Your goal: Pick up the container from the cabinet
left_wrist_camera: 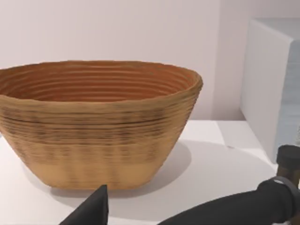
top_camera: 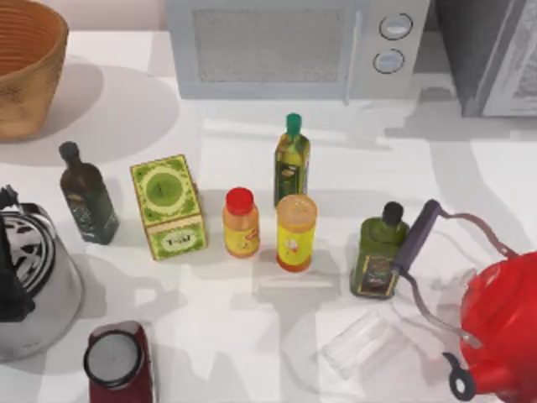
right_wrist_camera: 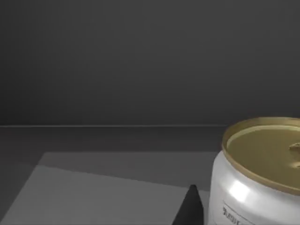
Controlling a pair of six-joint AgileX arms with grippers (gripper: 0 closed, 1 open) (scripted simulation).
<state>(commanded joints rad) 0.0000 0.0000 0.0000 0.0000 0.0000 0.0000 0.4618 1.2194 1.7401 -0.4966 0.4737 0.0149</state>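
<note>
**White tin upright on the dark cabinet shelf, one right finger tip beside it**

Task object: a white cylindrical tin with a gold-coloured metal lid (right_wrist_camera: 262, 173) stands upright in the right wrist view, long axis vertical, lid facing up. It rests on a grey shelf floor (right_wrist_camera: 93, 192) in front of a dark grey back wall (right_wrist_camera: 150, 61). Small dark lettering shows low on its side, too small to read.

Right gripper: one black finger tip (right_wrist_camera: 191, 208) shows just beside the tin. Contact cannot be judged. How far the jaws stand apart cannot be told.

Left gripper: in the left wrist view one black finger tip (left_wrist_camera: 93, 208) shows in front of a ribbed woven wicker basket (left_wrist_camera: 96, 124); it holds nothing visible, and its opening cannot be told. A black rod-like handle (left_wrist_camera: 234, 208) crosses the same view.

Top view shows the white table (top_camera: 252, 336) instead: same basket (top_camera: 25, 67) at far left, a pale grey microwave (top_camera: 298, 46) behind, a dark grey cabinet (top_camera: 491, 50) at the right rear corner. In a row stand a dark glass bottle (top_camera: 86, 197), green tea box (top_camera: 168, 206), red-capped yellow bottle (top_camera: 241, 222), green-capped oil bottle (top_camera: 291, 159), yellow canister (top_camera: 295, 232) and squat olive bottle (top_camera: 379, 252). A steel kettle (top_camera: 33, 277) sits at left, a red kettle (top_camera: 503, 323) at right, a clear glass (top_camera: 361, 344) lying on its side.
</note>
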